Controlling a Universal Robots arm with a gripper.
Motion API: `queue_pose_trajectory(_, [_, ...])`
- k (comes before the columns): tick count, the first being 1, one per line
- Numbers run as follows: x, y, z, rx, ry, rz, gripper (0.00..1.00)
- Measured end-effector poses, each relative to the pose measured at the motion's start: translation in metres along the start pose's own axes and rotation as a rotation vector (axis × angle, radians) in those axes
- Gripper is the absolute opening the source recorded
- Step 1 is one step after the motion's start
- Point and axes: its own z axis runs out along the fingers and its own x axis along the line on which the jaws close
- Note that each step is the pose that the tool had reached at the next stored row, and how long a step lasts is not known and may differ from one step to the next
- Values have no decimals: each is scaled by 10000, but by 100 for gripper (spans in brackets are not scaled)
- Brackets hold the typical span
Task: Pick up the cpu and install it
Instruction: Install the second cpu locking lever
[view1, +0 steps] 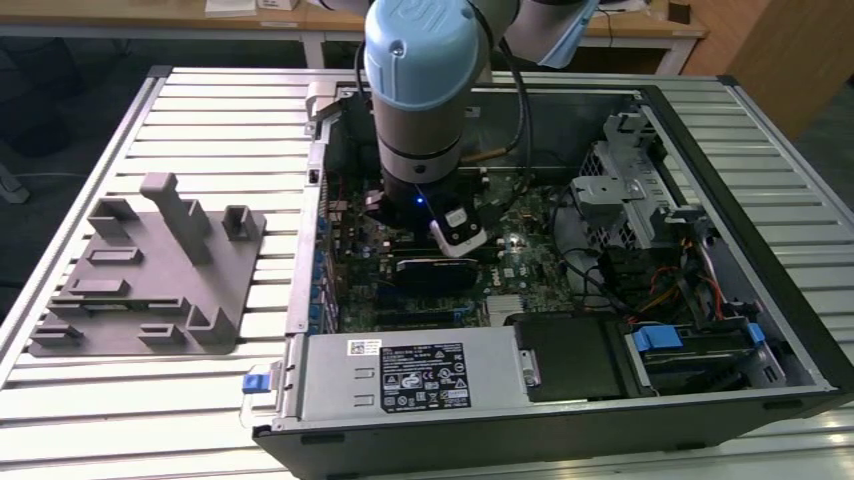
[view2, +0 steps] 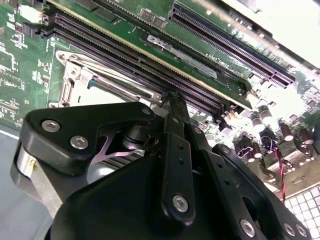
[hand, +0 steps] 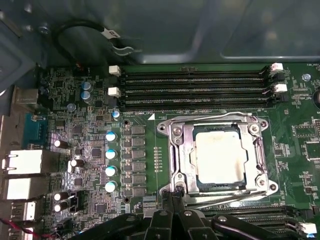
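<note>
Arm vertical, wrist pointing straight down, small blue light lit on the wrist. Gripper low, fingers pressed together tip to tip, nothing between them. In both wrist views the black finger linkages fold in to a narrow point; a white-and-black module sits on the wrist's side.

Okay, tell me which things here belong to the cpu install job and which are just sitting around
Part of the job:
cpu, lying in the socket frame
gripper, by the socket's edge
motherboard

Just lying about:
grey fixture beside the case
power supply
</note>
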Motion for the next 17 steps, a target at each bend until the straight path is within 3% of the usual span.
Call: queue_pose_trajectory(17, [-4,-16,-64,2,0,1,11])
